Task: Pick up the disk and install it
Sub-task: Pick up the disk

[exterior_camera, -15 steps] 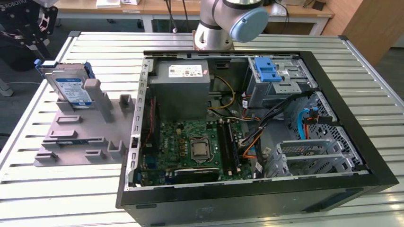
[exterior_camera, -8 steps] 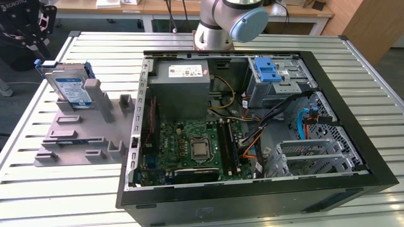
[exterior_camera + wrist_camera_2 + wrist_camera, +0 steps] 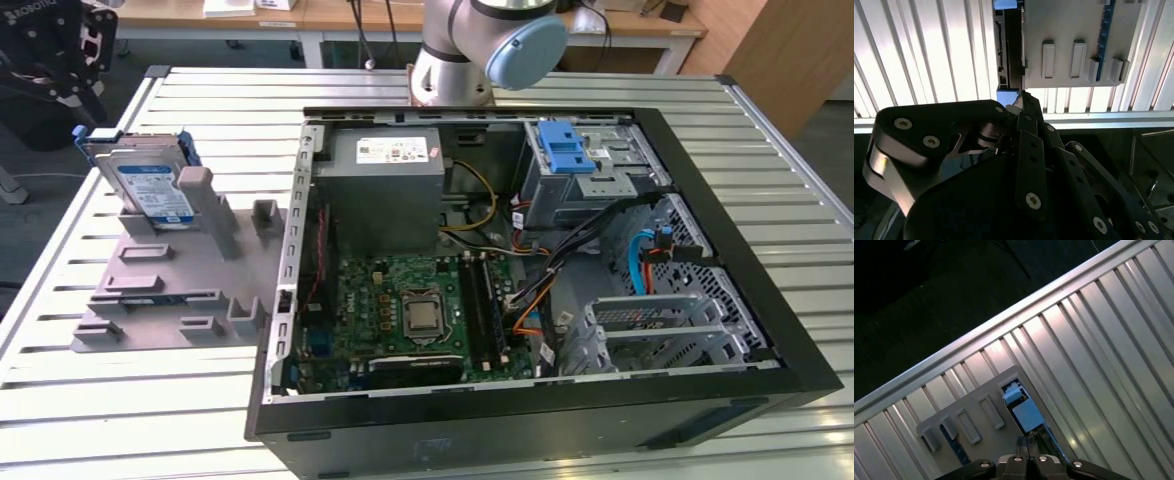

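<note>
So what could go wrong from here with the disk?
1. The disk stands on edge in the grey holder, with the gripper above it; an off-centre descent could tip or jam it.
2. Loose cables run beside the drive cage in the case; they might snag the disk.

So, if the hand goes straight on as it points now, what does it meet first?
Probably the disk, standing on edge in the grey holder just ahead of the hand; depth is unclear.

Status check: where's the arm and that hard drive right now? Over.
End effector poised above the disk. Disk stands upright in the grey holder, outside the open computer case, not installed. Holder's grey post sits right beside the disk.
</note>
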### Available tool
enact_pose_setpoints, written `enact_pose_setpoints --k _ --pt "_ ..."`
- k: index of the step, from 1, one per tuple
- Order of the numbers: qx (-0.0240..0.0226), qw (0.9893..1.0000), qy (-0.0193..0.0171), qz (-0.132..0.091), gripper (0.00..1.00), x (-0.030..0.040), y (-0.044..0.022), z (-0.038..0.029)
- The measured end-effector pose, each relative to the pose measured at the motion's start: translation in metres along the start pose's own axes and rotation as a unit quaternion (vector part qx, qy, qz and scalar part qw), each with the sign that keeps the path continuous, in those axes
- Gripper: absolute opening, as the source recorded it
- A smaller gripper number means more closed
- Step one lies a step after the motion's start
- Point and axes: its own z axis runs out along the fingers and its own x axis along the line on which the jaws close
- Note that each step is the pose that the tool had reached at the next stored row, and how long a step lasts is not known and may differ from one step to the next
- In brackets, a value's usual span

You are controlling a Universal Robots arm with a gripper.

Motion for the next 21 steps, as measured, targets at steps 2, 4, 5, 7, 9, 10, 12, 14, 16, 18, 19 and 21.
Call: enact_pose_setpoints --k 2,4,5,7,9,10,12,14,16,18,19,21 --pt "-0.0002 0.9999 0.0002 -0.013 0.11 0.0000 0.0000 0.0001" --pt "-0.0004 0.9997 0.0003 -0.025 0.11 0.0000 0.0000 0.0002" --pt "-0.0005 0.9995 0.0004 -0.032 0.11 0.0000 0.0000 0.0003" --pt "-0.0007 0.9990 0.0005 -0.045 0.11 0.0000 0.0000 0.0004" --pt "-0.0009 0.9983 0.0007 -0.058 0.11 0.0000 0.0000 0.0005" --pt "-0.0010 0.9979 0.0008 -0.065 0.11 0.0000 0.0000 0.0006" --pt "-0.0013 0.9968 0.0010 -0.080 0.11 0.0000 0.0000 0.0008" --pt "-0.0015 0.9955 0.0011 -0.095 0.11 0.0000 0.0000 0.0010" --pt "-0.0017 0.9941 0.0013 -0.109 0.11 0.0000 0.0000 0.0011" --pt "-0.0019 0.9924 0.0015 -0.123 0.11 0.0000 0.0000 0.0012" --pt "-0.0020 0.9915 0.0016 -0.130 0.11 0.0000 0.0000 0.0013" --pt "-0.0022 0.9896 0.0017 -0.144 0.11 0.0000 0.0000 0.0014"
